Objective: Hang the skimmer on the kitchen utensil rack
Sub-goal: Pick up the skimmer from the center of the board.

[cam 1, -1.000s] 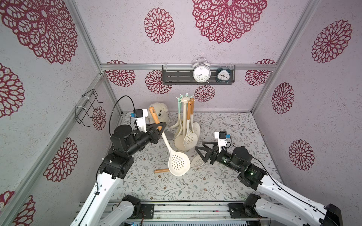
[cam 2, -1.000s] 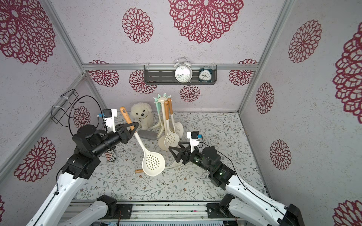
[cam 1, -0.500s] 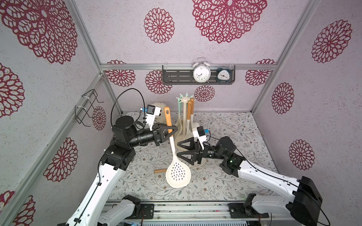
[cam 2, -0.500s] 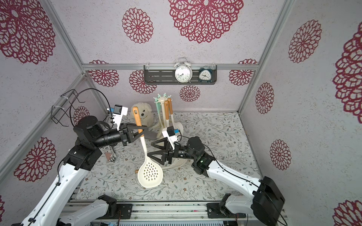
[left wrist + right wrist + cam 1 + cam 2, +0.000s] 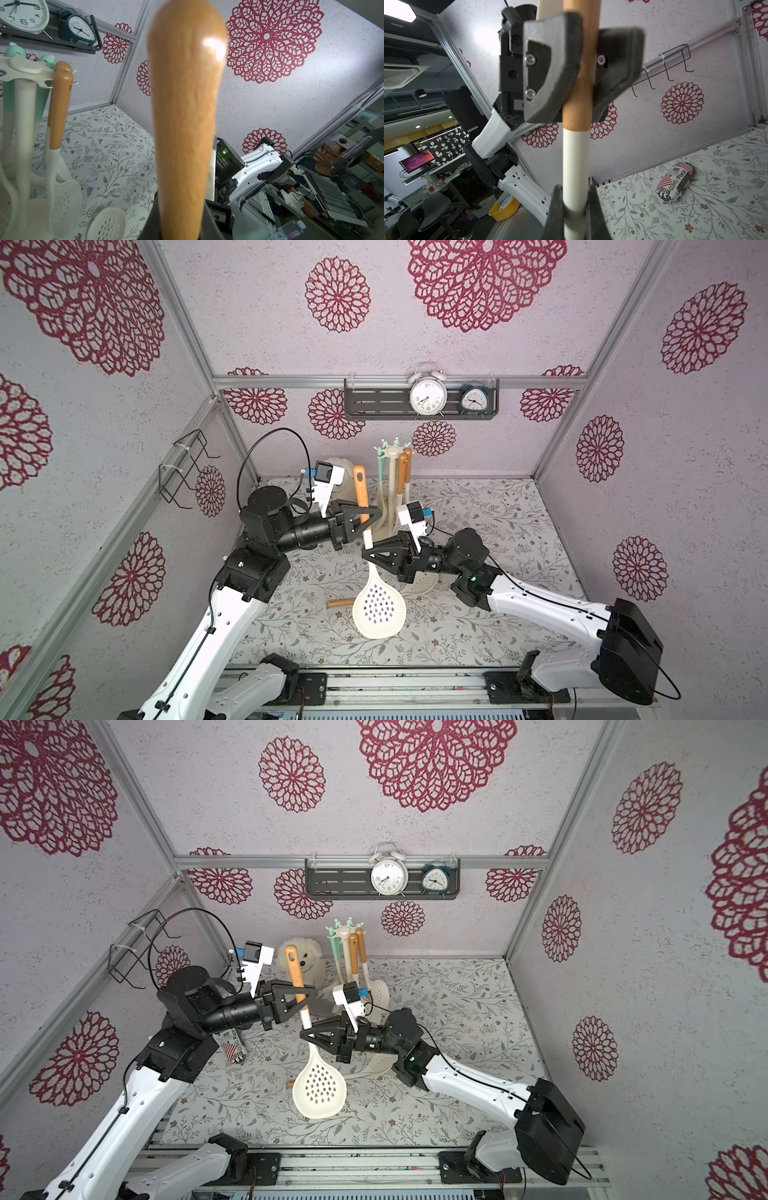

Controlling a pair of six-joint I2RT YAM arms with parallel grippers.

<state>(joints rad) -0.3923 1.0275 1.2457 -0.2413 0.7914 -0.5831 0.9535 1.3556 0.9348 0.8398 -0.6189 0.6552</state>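
The skimmer (image 5: 378,610) hangs upright in the air, just in front of the rack (image 5: 392,452). The left end effector (image 5: 368,516) grips its orange handle. The right end effector (image 5: 366,551) grips the white stem below. Only one should let go, slowly, so it stays straight.

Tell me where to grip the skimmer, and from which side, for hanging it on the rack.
Grip the skimmer on its white shaft, just under the wooden handle, from the side: it hangs nearly upright, bowl down, so the hole at the top is free for the rack. The right gripper is shut there.
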